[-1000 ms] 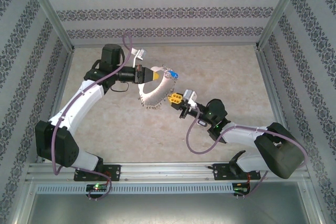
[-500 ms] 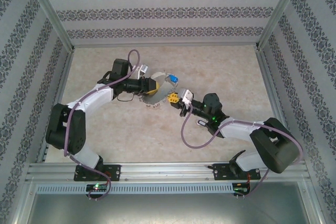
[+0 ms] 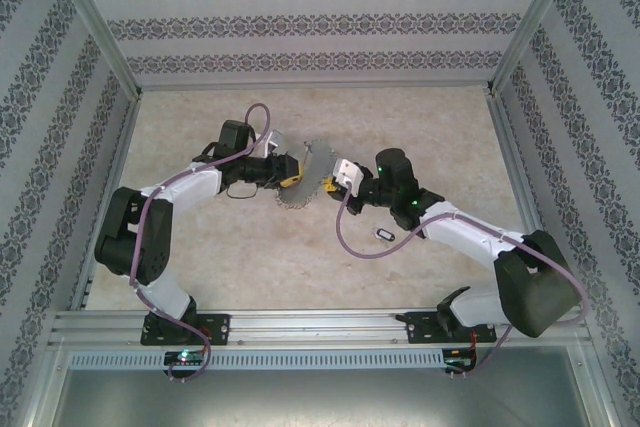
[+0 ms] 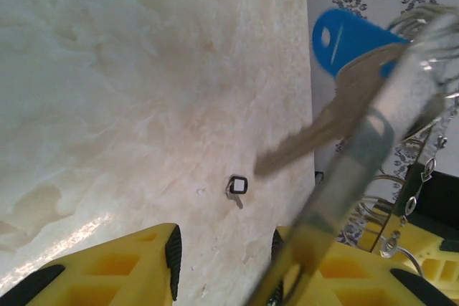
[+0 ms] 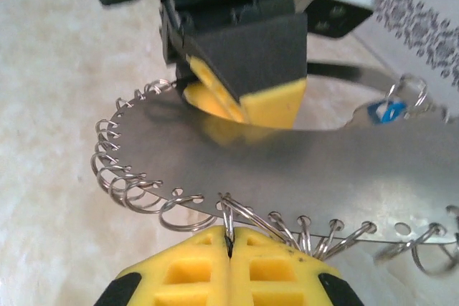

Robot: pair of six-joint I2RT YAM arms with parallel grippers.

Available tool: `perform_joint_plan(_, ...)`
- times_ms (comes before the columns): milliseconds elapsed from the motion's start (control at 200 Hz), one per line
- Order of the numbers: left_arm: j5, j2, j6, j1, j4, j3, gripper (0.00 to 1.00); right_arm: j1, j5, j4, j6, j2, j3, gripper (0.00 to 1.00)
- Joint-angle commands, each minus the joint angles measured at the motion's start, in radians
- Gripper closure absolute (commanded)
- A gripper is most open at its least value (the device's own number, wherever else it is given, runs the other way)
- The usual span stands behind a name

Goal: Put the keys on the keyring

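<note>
Opened since a second ago, the left pincer (image 4: 224,245) now has its jaws apart, and the keyring (image 5: 301,170) runs its flat band past the right-hand finger rather than being clamped between the two. Both arms have drawn closer over the middle of the tabletop (image 4: 129,69), and the keyring has turned but still shows its broad flat face from above. The right pincer (image 5: 228,236) is closed tight on one small wire loop (image 5: 228,213) at the band's near rim, probably to carry the keyring alone while the left lets go. A blue-headed key (image 4: 350,39) hangs at the band's far end. On the tabletop beyond lies a small dark-headed thing (image 4: 237,185), possibly a loose key but too small to be sure; it has not shifted.
</note>
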Motion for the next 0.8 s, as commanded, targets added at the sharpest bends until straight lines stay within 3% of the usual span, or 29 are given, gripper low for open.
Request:
perform_joint_plan(0,-0.047,-0.01,0.043,-0.008,-0.081,-0.005,0.59,0.011,0.075,-0.229,-0.148,-0.004,0.076,1.0)
perform_joint_plan(75,-0.11,-0.023,0.082,-0.005,-0.141,-0.01,0.57,0.011,0.112,-0.32,-0.188,0.001,0.119,1.0)
perform_joint_plan(145,-0.255,-0.037,0.122,-0.004,-0.217,-0.014,0.55,0.009,0.125,-0.379,-0.207,0.001,0.149,1.0)
perform_joint_plan(245,-0.364,-0.061,0.171,-0.003,-0.201,-0.048,0.52,0.006,0.094,-0.472,-0.234,0.0,0.202,1.0)
perform_joint_plan(415,-0.367,-0.161,0.22,-0.004,-0.082,-0.082,0.51,0.009,0.105,-0.633,-0.274,0.005,0.298,1.0)
perform_joint_plan(595,-0.253,-0.246,0.306,-0.068,0.177,-0.142,0.54,-0.003,0.046,-0.613,-0.261,0.013,0.279,1.0)
perform_joint_plan(679,-0.178,-0.207,0.299,-0.116,0.247,-0.142,0.59,-0.002,0.027,-0.638,-0.256,0.052,0.297,1.0)
perform_joint_plan(794,-0.17,-0.175,0.336,-0.176,0.315,-0.187,0.7,0.001,-0.014,-0.658,-0.247,0.089,0.315,1.0)
